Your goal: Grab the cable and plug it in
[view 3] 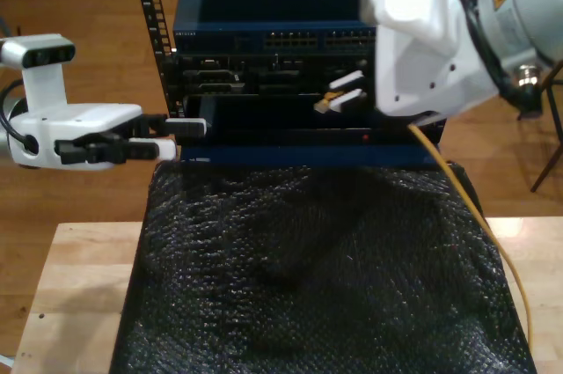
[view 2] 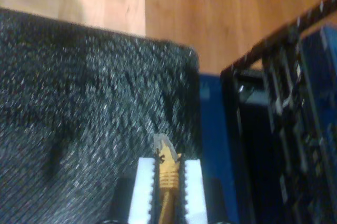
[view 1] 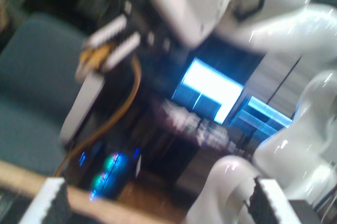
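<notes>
Plugging in is the step in hand, and my second pincer (view 3: 341,92) is pinching the cable (view 2: 168,179) just behind its clear plug (view 2: 162,144), so the plug juts a little way past the fingertips (view 2: 144,182). From the grip the rest of the yellow-orange cable trails down behind, across the black mat (view 3: 317,268) and off toward the table (view 3: 75,286) edge.

Off to the side of the plug tip stands the rack of network gear (view 3: 303,48), with a row of ports (view 3: 321,40) on the blue unit, higher than the plug and close to it. I judge the plug needs lifting and squaring to a port before any push; coming in tilted would probably jam it or bend the latch tab. Which way the tab faces is too blurred to tell. Keeping the trailing cable slack should stop it dragging the plug off line.

My first pincer (view 3: 171,138) hangs spread and empty, well apart from the plug, beside the rack's front.
</notes>
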Controlling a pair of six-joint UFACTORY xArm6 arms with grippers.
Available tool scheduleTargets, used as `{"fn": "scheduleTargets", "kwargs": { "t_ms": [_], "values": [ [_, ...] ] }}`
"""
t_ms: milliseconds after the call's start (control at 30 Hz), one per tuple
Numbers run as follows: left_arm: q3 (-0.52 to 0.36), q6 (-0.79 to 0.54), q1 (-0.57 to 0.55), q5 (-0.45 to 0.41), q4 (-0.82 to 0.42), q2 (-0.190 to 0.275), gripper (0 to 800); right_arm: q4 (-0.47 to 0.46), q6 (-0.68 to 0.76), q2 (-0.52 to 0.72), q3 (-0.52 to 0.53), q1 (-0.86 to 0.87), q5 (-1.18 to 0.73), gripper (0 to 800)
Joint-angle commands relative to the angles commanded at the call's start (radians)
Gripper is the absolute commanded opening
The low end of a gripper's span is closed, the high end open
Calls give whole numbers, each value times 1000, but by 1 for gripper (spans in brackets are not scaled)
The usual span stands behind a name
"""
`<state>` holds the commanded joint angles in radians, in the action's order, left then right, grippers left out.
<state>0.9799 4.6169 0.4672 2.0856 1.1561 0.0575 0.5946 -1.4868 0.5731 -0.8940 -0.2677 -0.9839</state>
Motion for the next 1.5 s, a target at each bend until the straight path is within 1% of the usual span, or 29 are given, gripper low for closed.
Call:
{"fn": "scheduleTargets", "kwargs": {
  "t_ms": [200,267,367,500,667,733,833,900,1067,1167,1300,1400,1500],
  "values": [
    [66,-17,0,-55,-152,25,798,-15,9,-40,3,117,-118,3],
    [81,-40,0,-80,-212,29,798,-48,9,-40,3,138,-133,3],
    [97,-101,2,-109,-310,40,797,-123,29,-41,5,158,-161,3],
    [100,-169,20,-127,-434,46,798,-195,60,-63,6,186,-206,3],
    [100,-278,115,-130,-531,48,798,-233,75,-69,5,213,-242,3],
    [100,-339,158,-130,-566,51,798,-275,104,-84,5,213,-258,2],
    [97,-434,224,-129,-634,75,798,-344,153,-110,5,213,-264,3],
    [97,-499,261,-127,-690,89,798,-370,170,-114,8,212,-264,3],
    [86,-689,377,-124,-833,127,798,-374,175,-141,9,210,-265,3],
    [80,-815,470,-123,-887,130,798,-376,175,-153,9,210,-264,3],
    [29,-965,589,-124,-964,132,798,-376,175,-163,12,209,-264,3],
    [-3,-1059,635,-124,-1014,137,798,-376,175,-175,11,209,-264,3],
    [-57,-1129,671,-130,-1066,152,798,-376,176,-178,15,209,-264,3]
  ]
}}
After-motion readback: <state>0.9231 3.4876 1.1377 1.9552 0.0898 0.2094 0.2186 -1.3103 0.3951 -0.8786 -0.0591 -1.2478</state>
